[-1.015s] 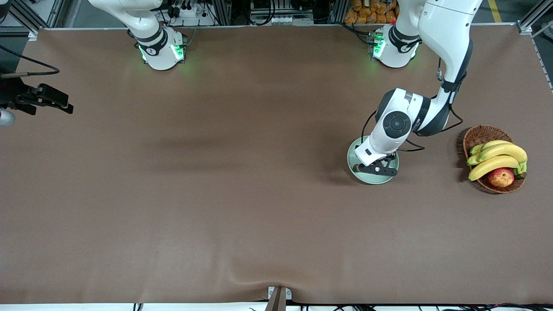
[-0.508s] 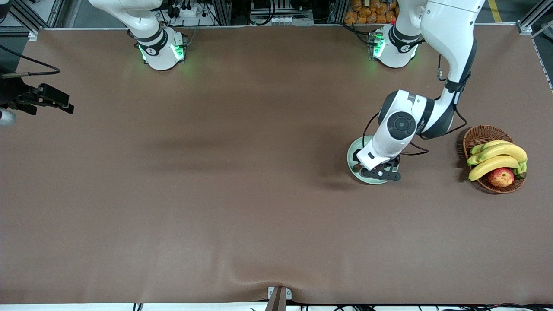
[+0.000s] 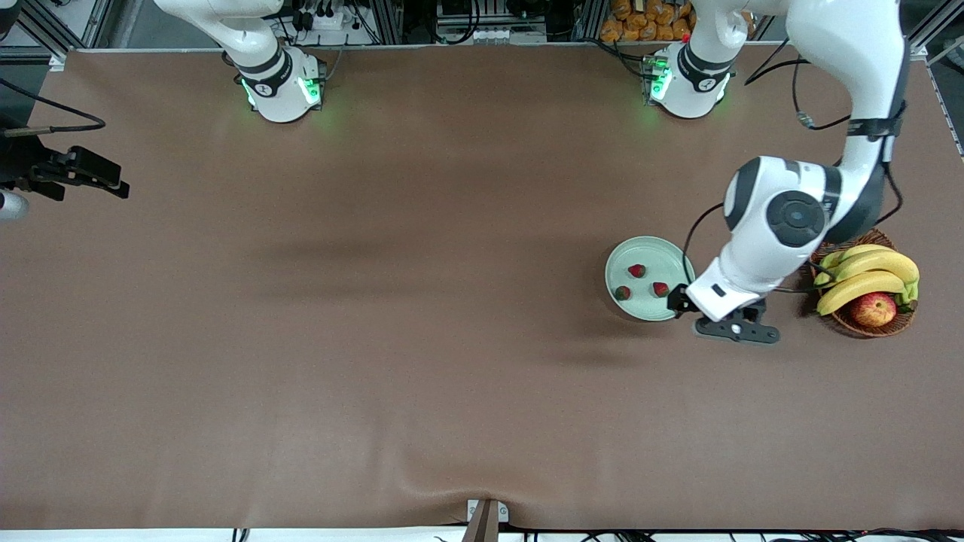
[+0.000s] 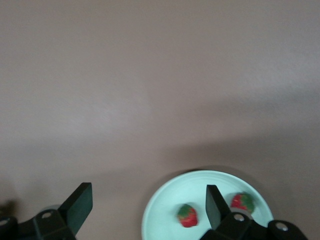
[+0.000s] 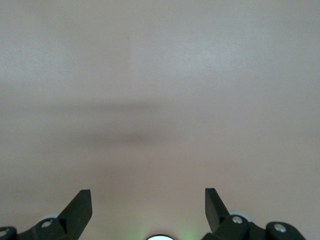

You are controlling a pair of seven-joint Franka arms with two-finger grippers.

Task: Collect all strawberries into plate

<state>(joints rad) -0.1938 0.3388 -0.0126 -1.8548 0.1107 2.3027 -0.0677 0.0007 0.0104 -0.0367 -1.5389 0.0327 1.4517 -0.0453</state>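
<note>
— What do you see around the work spot?

— I see a big brown table cover (image 3: 376,339) with soft shadows on it. A small bump wrinkles it at the near edge.

— And past the table?

— I see metal frame bars (image 3: 392,19), some cables (image 3: 324,15) and a pile of orange things (image 3: 648,19).

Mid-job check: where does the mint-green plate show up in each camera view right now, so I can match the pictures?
Front view: the plate lies toward the left arm's end of the table, beside the left hand, which is open.
Left wrist view: the plate sits at the lower edge, partly cut off, one finger in front of it.
Right wrist view: not in it.
Shared landmark: the strawberries on the plate.
</note>
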